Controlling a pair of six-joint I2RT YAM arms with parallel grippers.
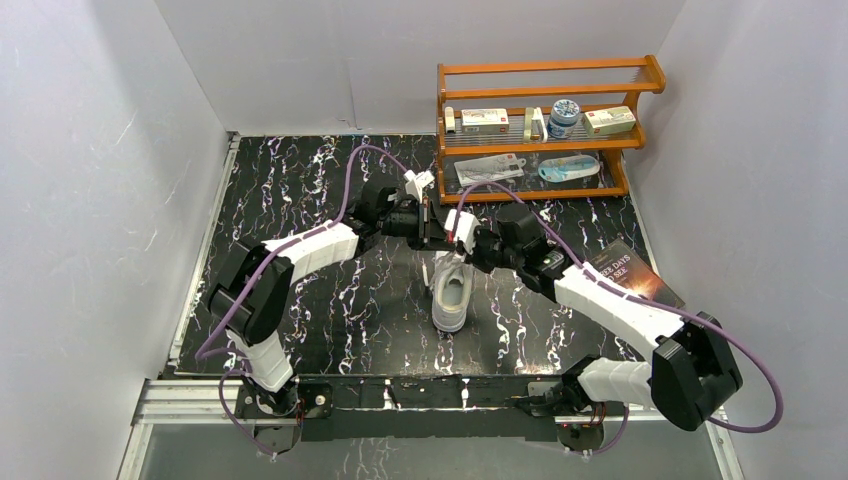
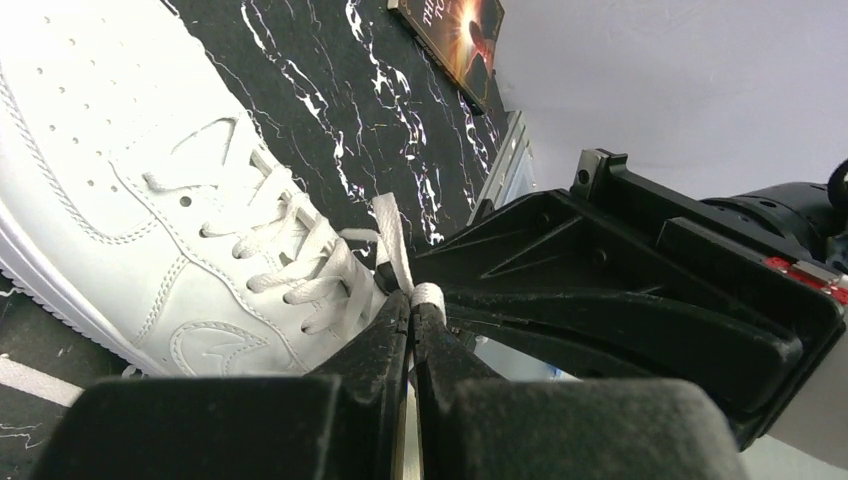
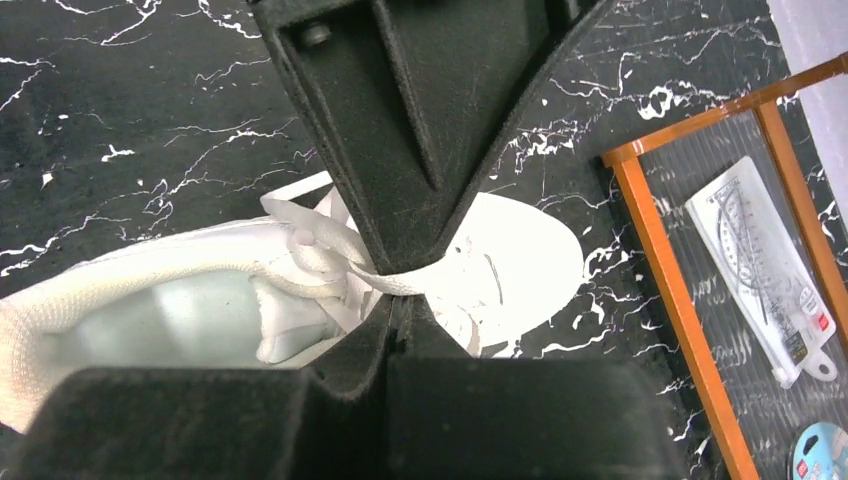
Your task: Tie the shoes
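Over the upper lace rows of the sneaker (image 1: 452, 295), left end effector (image 2: 413, 300) and right end effector (image 3: 400, 300) meet tip to tip, almost touching.

Left end effector: jaws fully closed, with a short white strand of the laces (image 2: 300, 270) pinched right at the tips. The strand runs up and left in the wrist view to the top eyelets.

Right end effector: jaws also fully closed, with a flat strand clamped across the tips. It leads left in its wrist view to the crossing above the tongue.

Sneaker position: on the desk (image 1: 300, 190), mid-frame in the top view, directly below both tips and extending toward the lower frame from them. Long axis runs up-down in that view. The right wrist view puts the toe on the side of the orange shelf (image 1: 550, 68) and the open collar on the side of the arm bases. Whether the sole sits flat I cannot tell.

Neither arm is nearer. They come in from opposite sides, left arm from frame left, right arm from the side of the book (image 1: 640, 275).

Judgement: each arm has one strand, so the next move depends on direction relative to the long axis. The strands must travel sideways, across that axis. A pull along it would likely drag the sneaker rather than tighten the laces.
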